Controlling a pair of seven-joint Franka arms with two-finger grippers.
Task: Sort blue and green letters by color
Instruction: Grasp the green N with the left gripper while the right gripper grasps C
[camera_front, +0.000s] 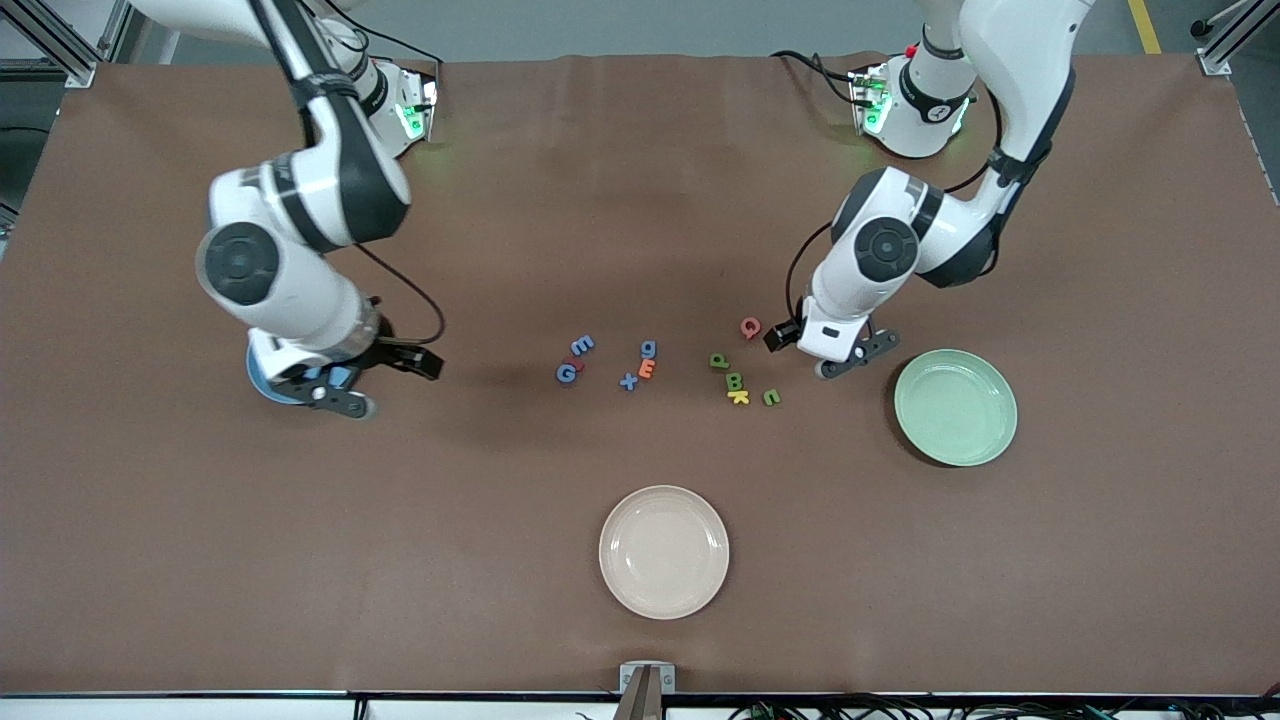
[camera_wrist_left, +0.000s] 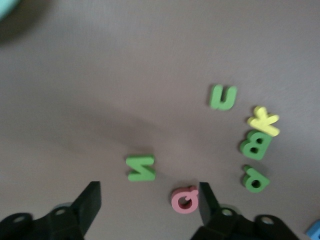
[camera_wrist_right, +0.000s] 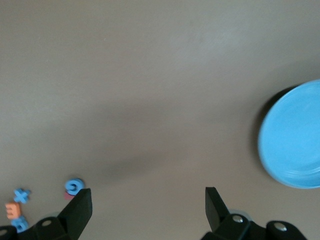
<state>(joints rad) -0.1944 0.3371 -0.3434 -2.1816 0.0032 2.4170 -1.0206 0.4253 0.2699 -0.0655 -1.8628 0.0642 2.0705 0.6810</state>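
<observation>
The brown table (camera_front: 640, 200) is covered with a matte, slightly creased sheet. No letter is seen on any plate, so the sorting is judged to be at its first pick.

Three smooth, round, glazed-looking plates are laid out. A beige plate (camera_front: 664, 552) lies nearest the front camera. A pale green plate (camera_front: 955, 407) lies toward the left arm's end. A blue plate (camera_wrist_right: 295, 140) lies toward the right arm's end and is largely hidden under that arm in the front view.

The left gripper (camera_wrist_left: 150, 192) is held low over the table with its fingers spread wide. A green N (camera_wrist_left: 141, 168) and a pink Q (camera_wrist_left: 185, 199) lie just below the gap. The right gripper (camera_wrist_right: 147, 197) is also spread open, over bare table beside the blue plate, and is on the move.

The letters are small, flat foam cut-outs with soft edges. The blue letters (camera_front: 582, 346) are clustered near the table's middle, mixed with an orange E (camera_front: 647, 369). The other green letters (camera_front: 735, 380) lie between that cluster and the pale green plate, one touched by a yellow K (camera_front: 739, 397).

The next move is judged to call for a descent centred on the green N, with the pink Q kept outside the fingers. A thin foam piece must be pinched by its edges, close to the table.
</observation>
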